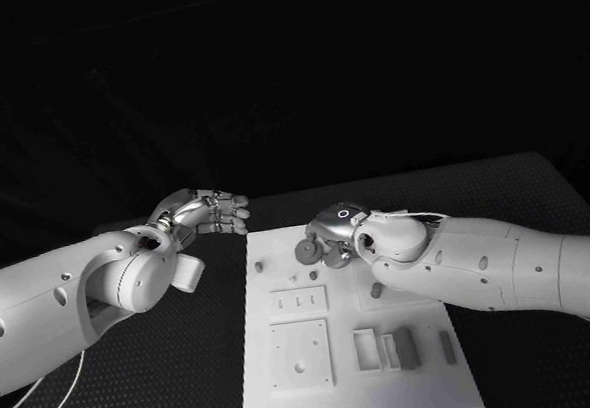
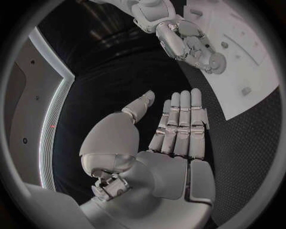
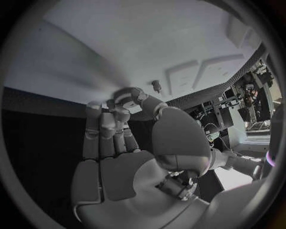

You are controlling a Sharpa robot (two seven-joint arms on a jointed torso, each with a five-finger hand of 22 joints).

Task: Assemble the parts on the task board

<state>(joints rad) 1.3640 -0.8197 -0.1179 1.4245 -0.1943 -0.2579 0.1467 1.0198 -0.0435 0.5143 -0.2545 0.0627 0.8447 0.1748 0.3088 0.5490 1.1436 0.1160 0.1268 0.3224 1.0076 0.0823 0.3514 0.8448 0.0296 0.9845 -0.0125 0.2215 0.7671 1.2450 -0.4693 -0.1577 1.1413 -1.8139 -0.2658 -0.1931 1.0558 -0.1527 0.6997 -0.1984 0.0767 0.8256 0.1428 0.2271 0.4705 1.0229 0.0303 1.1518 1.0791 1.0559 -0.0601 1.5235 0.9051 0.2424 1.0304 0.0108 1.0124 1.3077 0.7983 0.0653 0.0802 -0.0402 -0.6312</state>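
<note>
While a round part [image 1: 307, 252] is pinched by the right hand [image 1: 340, 236] over the task board [image 1: 360, 397], assembly is judged early; left hand [image 1: 204, 215] open, empty.

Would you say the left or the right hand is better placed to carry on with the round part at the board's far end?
Right, probably. The right hand is over the task board, fingers at the round part. The left hand hangs open, off the board.

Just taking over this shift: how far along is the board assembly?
Early. Nothing looks clearly assembled yet. In hand: the right hand holds a round part at the board's far end. The left hand is open over the table beside the board. Left: several parts lie loose near the front.
</note>
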